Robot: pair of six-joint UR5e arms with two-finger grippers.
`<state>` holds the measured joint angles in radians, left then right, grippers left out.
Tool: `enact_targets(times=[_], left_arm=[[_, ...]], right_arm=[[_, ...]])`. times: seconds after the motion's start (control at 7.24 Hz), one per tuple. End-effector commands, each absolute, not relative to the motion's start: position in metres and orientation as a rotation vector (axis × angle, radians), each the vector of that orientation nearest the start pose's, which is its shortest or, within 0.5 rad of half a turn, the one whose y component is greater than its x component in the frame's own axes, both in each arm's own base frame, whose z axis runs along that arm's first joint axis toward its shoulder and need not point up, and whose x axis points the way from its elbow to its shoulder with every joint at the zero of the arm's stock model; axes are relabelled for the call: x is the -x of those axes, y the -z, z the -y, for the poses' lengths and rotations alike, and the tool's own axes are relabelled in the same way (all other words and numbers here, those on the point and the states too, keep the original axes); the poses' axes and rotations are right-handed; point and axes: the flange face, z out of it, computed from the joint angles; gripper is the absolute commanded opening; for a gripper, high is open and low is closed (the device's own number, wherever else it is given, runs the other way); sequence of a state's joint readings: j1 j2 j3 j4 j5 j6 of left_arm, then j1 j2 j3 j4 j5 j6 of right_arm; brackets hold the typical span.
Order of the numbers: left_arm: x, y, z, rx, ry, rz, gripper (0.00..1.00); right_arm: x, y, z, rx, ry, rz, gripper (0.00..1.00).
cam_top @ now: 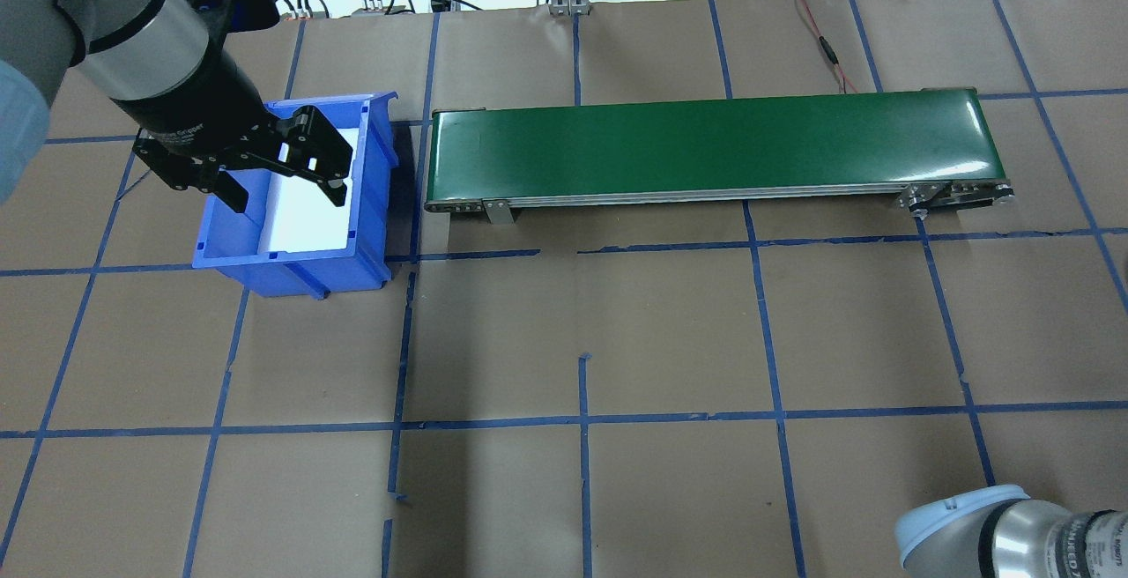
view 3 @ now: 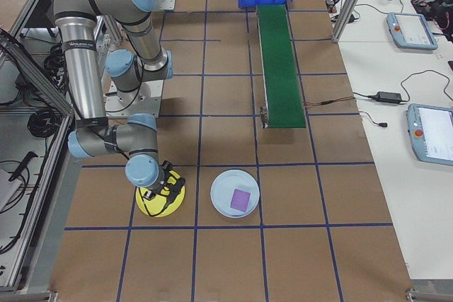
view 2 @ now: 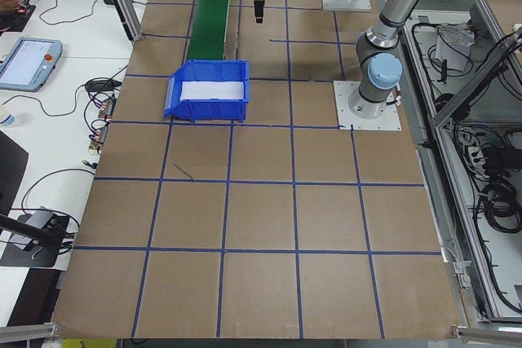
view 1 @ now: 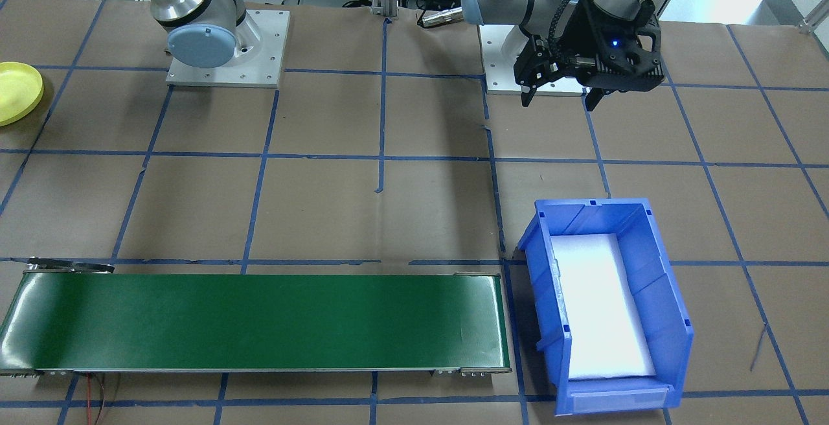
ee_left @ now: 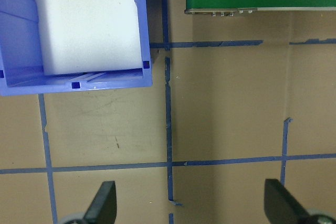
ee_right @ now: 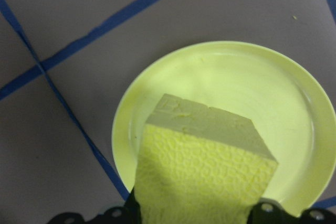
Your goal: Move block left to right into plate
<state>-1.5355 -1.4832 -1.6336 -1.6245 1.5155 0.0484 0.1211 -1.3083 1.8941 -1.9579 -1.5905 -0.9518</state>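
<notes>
Block [ee_right: 202,169] in right tool [ee_right: 194,211], over plate [ee_right: 294,108]

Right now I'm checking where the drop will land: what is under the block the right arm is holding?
The yellow plate lies under the block; the block hides part of the plate.

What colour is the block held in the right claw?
Yellow foam block, over the yellow plate; clearest in the right wrist view.

Brown papered table [cam_top: 617,340] with conveyor [cam_top: 714,146], blue bin [cam_top: 291,274], yellow plate [view 1: 16,91].
</notes>
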Motion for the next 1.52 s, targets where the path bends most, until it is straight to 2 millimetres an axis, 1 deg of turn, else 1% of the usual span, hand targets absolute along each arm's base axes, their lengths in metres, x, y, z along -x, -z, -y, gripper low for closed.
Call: enact_targets(times=[0.0, 0.14, 0.28, 0.41, 0.55, 0.83, 0.97, 1.1, 1.24, 1.38], left_arm=[[0.123, -0.493, 0.456, -0.021, -0.043, -3.198, 1.00], [0.123, -0.493, 0.456, -0.021, -0.043, -3.199, 1.00], [0.123, -0.493, 0.456, -0.021, -0.043, -3.198, 1.00], [0.123, -0.493, 0.456, -0.021, -0.043, -3.199, 1.00], [0.123, -0.493, 0.456, -0.023, -0.043, -3.199, 1.00], [0.123, -0.495, 0.457, -0.021, -0.038, -3.199, 1.00], [0.123, -0.492, 0.456, -0.023, -0.047, -3.199, 1.00], [0.123, -0.492, 0.456, -0.023, -0.045, -3.199, 1.00], [0.122, -0.492, 0.456, -0.026, -0.047, -3.198, 1.00], [0.123, -0.492, 0.456, -0.023, -0.050, -3.198, 1.00]], right_arm=[[0.502, -0.237, 0.178, -0.735, -0.108, -2.894, 0.38], [0.501, -0.237, 0.178, -0.735, -0.109, -2.896, 0.41], [0.501, -0.238, 0.179, -0.738, -0.089, -2.893, 0.50], [0.500, -0.236, 0.182, -0.739, -0.057, -2.882, 0.86], [0.500, -0.233, 0.183, -0.737, -0.041, -2.869, 0.97], [0.500, -0.227, 0.183, -0.733, -0.046, -2.861, 0.97], [0.500, -0.227, 0.183, -0.733, -0.047, -2.860, 0.98], [0.501, -0.230, 0.183, -0.732, -0.048, -2.867, 0.99], [0.498, -0.233, 0.188, -0.718, -0.051, -2.866, 1.00], [0.489, -0.247, 0.213, -0.647, -0.059, -2.906, 1.00]])
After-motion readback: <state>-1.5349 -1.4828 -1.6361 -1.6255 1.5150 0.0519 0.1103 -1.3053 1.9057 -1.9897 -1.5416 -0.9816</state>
